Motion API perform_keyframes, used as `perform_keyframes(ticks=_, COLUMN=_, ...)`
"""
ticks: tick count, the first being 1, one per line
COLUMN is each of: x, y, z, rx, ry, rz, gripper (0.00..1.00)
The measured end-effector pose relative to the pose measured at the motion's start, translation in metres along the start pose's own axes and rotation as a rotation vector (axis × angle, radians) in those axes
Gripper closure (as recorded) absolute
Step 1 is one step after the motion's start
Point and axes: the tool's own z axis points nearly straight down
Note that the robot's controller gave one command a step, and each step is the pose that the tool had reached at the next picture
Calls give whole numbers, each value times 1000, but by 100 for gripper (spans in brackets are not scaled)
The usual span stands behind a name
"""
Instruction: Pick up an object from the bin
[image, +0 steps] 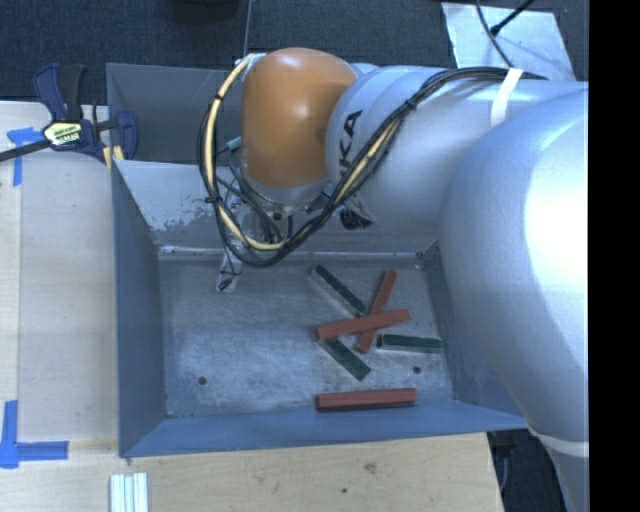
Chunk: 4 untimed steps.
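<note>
The arm (500, 200) is looming largest and closest, its silver links sweeping in from the right and covering the bin's right rear corner. At its wrist the orange cover (290, 115) is sitting above the back wall of the bin (135, 330), with yellow and black cables (215, 150) looping round its left side. Below the cover, the end effector (229, 272) is hanging over bare floor in the bin's back left part, just in front of the foot of the back wall. The wrist and cables are hiding most of it, so I cannot tell how far open it is or whether it is gripping anything.

The sticks are all lying in the right half of the bin, well apart from the end effector. The front red stick (365, 400) is lying alone, running along the front wall and close to it. Further back, a small heap is resting near the right wall: the long red stick (340, 328) is lying nearly level, and the tilted red stick (385, 290) is crossing under it. The back green stick (335, 287) is slanting just behind this cross, nearest the end effector of all. The low green stick (348, 360) is poking out from under the cross toward the front, and the right green stick (410, 343) is lying level beside the right wall.
</note>
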Motion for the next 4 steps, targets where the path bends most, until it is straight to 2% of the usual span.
perform_keyframes(ticks=1, x=-3, y=-61, z=16, rx=6, ry=5, rz=262, gripper=0)
perform_keyframes(ticks=2, x=-12, y=-100, z=90, rx=9, ry=16, rz=319, gripper=0)
perform_keyframes(ticks=3, x=-15, y=-169, z=90, rx=6, ry=7, rz=185, gripper=0)
perform_keyframes(ticks=4, x=-19, y=-220, z=89, rx=6, ry=6, rz=209, gripper=0)
